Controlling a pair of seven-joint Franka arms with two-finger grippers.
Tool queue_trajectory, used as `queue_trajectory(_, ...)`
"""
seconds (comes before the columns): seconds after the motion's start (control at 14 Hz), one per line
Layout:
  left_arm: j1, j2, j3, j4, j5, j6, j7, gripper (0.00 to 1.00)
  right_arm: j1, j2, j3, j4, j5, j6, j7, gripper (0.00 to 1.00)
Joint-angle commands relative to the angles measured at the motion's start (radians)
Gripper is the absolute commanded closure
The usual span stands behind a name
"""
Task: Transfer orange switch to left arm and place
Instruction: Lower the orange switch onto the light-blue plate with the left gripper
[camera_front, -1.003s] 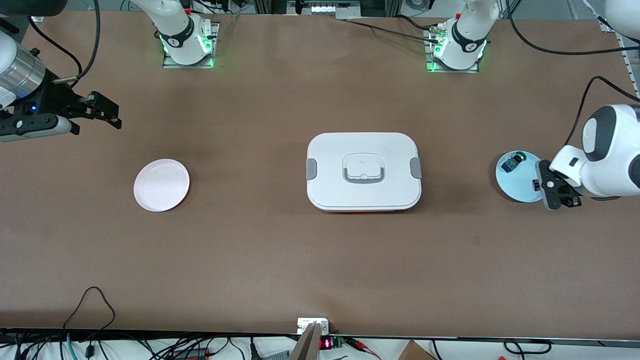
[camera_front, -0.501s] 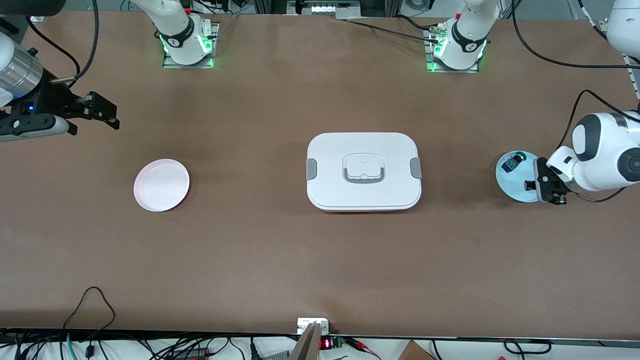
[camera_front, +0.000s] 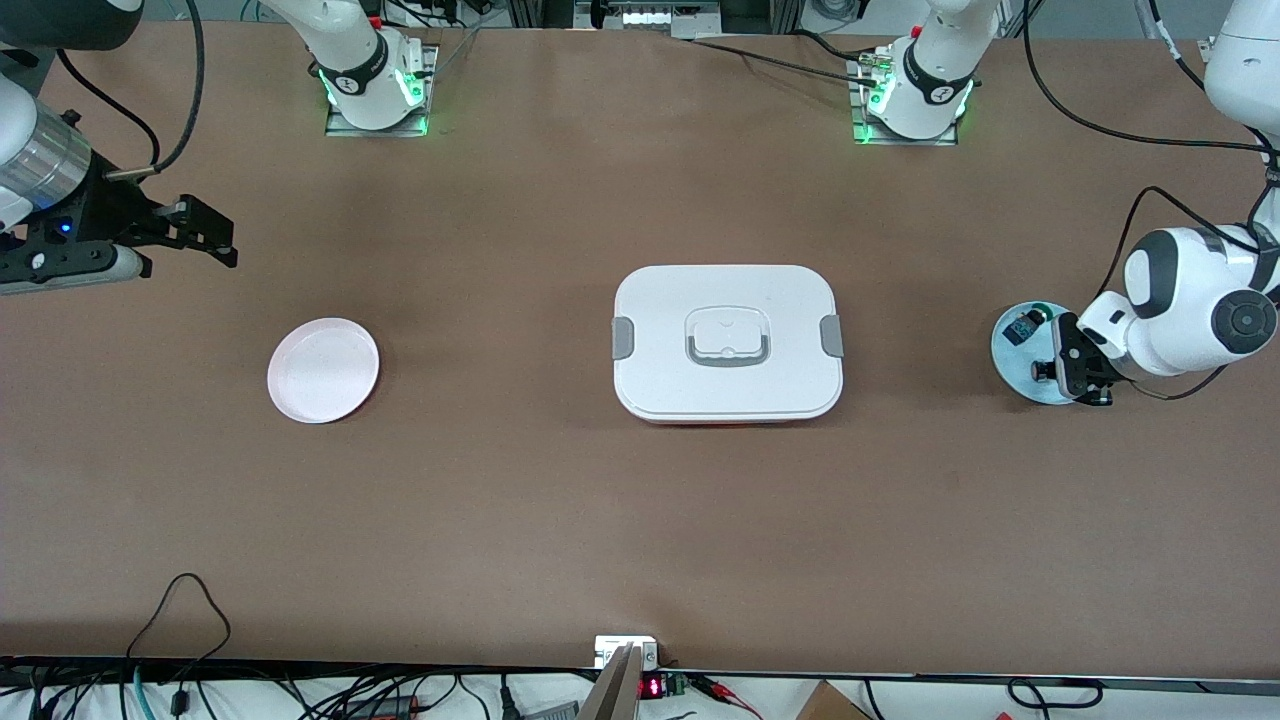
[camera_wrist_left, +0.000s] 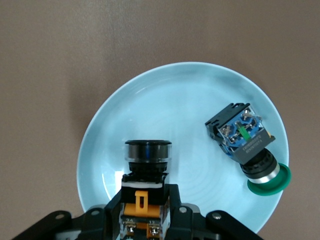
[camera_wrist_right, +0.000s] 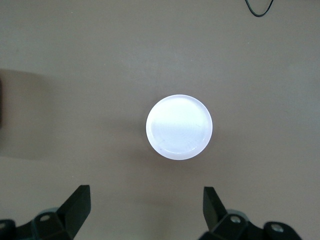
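Your left hand (camera_wrist_left: 145, 212) grips the orange switch (camera_wrist_left: 146, 172) on the blue plate (camera_wrist_left: 165, 95) near the bench's left-arm edge, so next open it to release the switch on the plate, your right hand (camera_wrist_right: 145, 207), waiting wide open.

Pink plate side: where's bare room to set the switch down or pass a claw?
The pink plate is bare, with open table all around it up to the box. The right claw, open, waits above the table's edge. Crowded: the blue plate, holding the orange switch, the green-capped switch and the left claw.

The brown table (camera_front: 500, 500) carries the box (camera_front: 727, 342) between 2 plates (camera_front: 323, 370) (camera_front: 1022, 362).
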Motion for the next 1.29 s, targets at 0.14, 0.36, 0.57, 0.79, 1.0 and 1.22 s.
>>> queue_trajectory(0.14,0.035,-0.018,-0.023,-0.013,0.02,0.005,0.064,0.0,0.01,0.019,-0.003,0.034,-0.017,-0.009,0.018,0.0)
queue_trajectory(0.36,0.035,-0.058,-0.043,-0.004,0.019,-0.052,0.064,0.0,0.013,0.02,-0.002,0.036,-0.017,-0.009,0.015,0.0)
queue_trajectory(0.57,0.032,-0.176,-0.115,0.026,0.008,-0.223,-0.023,0.0,0.013,0.02,-0.002,0.034,-0.017,-0.012,0.015,0.0)
queue_trajectory(0.79,0.029,-0.199,-0.212,0.183,0.006,-0.493,-0.18,0.0,0.012,0.02,-0.003,0.034,-0.018,-0.017,0.018,0.0)
queue_trajectory(1.0,0.024,-0.195,-0.314,0.357,0.006,-0.726,-0.424,0.0,0.013,0.02,-0.003,0.034,-0.018,-0.02,0.018,0.0)
queue_trajectory(1.22,0.021,-0.195,-0.416,0.44,0.005,-0.905,-0.737,0.0,0.013,0.02,-0.002,0.034,-0.018,-0.018,0.018,0.0)
